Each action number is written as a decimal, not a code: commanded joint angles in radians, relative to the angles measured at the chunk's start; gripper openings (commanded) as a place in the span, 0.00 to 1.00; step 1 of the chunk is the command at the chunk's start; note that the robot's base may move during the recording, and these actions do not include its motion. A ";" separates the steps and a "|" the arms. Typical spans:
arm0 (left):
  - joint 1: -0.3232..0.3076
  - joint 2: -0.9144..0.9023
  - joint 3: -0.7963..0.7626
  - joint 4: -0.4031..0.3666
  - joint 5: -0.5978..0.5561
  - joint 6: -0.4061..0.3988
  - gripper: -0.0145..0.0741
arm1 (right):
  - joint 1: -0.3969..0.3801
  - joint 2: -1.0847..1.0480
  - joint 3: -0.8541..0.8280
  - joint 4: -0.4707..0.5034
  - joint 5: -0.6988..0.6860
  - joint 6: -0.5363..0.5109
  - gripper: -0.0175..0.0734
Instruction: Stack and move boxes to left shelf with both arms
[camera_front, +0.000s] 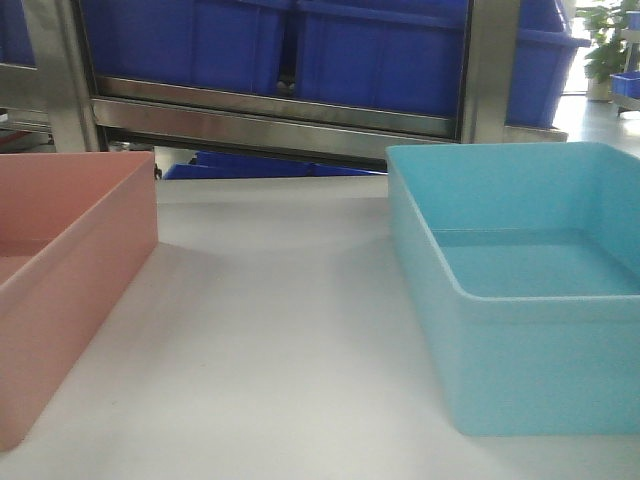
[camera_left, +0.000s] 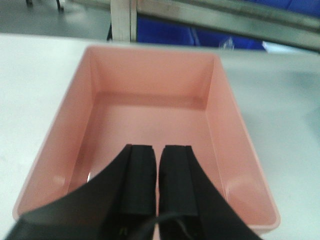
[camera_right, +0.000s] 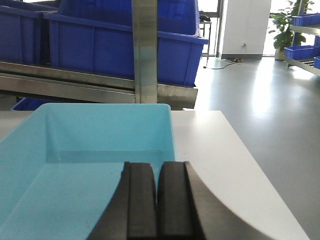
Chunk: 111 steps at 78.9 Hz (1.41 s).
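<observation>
A: Containers, quick. What's on the desk (camera_front: 280, 350)?

B: Two open bins. The pink bin (camera_front: 70, 270) is at the left edge of the front view, cut off by the frame. The blue bin (camera_front: 540, 300) is on the right. They're well apart with bare white desk between them, and both sit upright and flat.

A: Contents?

B: Both are empty. The left wrist view shows most of the floor of the pink bin (camera_left: 150, 115), just glossy plastic with soft highlights. The blue bin (camera_right: 90, 150) has a bare floor in the front and right wrist views.

A: Left end effector (camera_left: 158, 150)?

B: Its black fingers are together with only a thin slit between them, clamped on nothing. It hangs over the near end of the pink bin, tips pointing into it. I can't tell whether it touches the plastic.

A: Right end effector (camera_right: 158, 167)?

B: Same there, fingers together and holding nothing. It's over the near part of the blue bin, toward that bin's right wall.

A: Shelf?

B: The steel shelf rack (camera_front: 270, 125) stands just behind the desk, its flat front bar running across. Dark blue crates (camera_front: 380, 50) sit on it, and I can't see inside them. Neither bin is on the rack, and the two aren't stacked.

A: Anything else?

B: A potted plant (camera_front: 605, 45) sits far right at the back, and grey floor (camera_right: 250, 90) runs past the desk's right edge.
</observation>
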 joint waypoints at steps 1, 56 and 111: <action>0.000 0.099 -0.097 0.005 -0.005 0.000 0.17 | -0.005 -0.019 -0.024 0.001 -0.090 -0.003 0.25; 0.046 0.713 -0.486 0.025 0.273 0.038 0.59 | -0.005 -0.019 -0.024 0.001 -0.090 -0.003 0.25; 0.347 1.435 -1.039 -0.045 0.492 0.299 0.60 | -0.005 -0.019 -0.024 0.001 -0.090 -0.003 0.25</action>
